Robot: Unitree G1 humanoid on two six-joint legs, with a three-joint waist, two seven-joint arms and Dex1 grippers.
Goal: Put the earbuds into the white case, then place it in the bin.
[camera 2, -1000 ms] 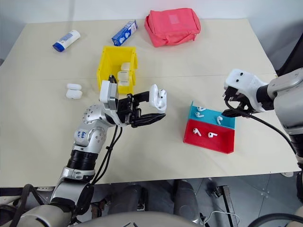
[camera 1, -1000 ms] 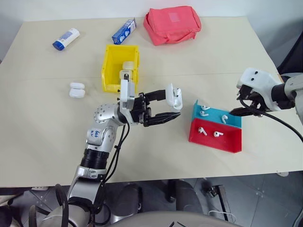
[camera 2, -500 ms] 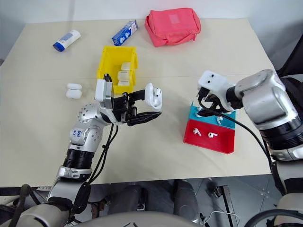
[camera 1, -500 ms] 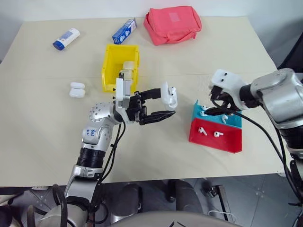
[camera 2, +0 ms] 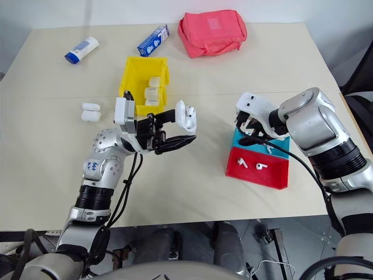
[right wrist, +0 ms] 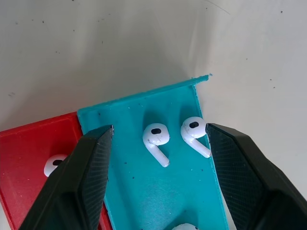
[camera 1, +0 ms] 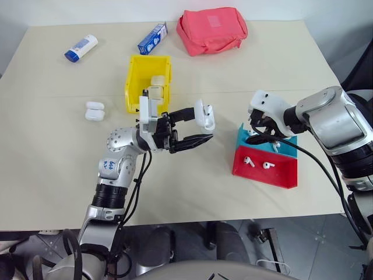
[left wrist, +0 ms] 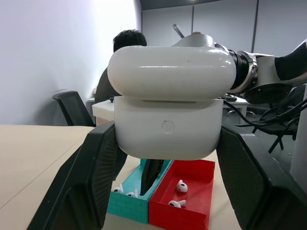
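- White, glossy pebble-shaped earbud case (camera 1: 204, 115) sits clamped in my left pincer (camera 1: 196, 129), held above the table (camera 1: 52, 151); that arm has barely shifted.
- My right pincer (right wrist: 158, 158) has swung in from the table's edge and hangs, fingers apart, over the teal half of the red-and-teal tray (camera 1: 285, 178), straddling two tiny white stemmed earbuds (right wrist: 157, 137).
- Pickup looks imminent, I judge; the yellow plastic bin (camera 1: 136, 81) waits behind.

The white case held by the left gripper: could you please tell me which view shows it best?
The left wrist view: the white case sits large and frontal between the left gripper's fingers, its lid seam plain. Both eye views show it small and tilted above the table; the right wrist view looks at the tray instead.
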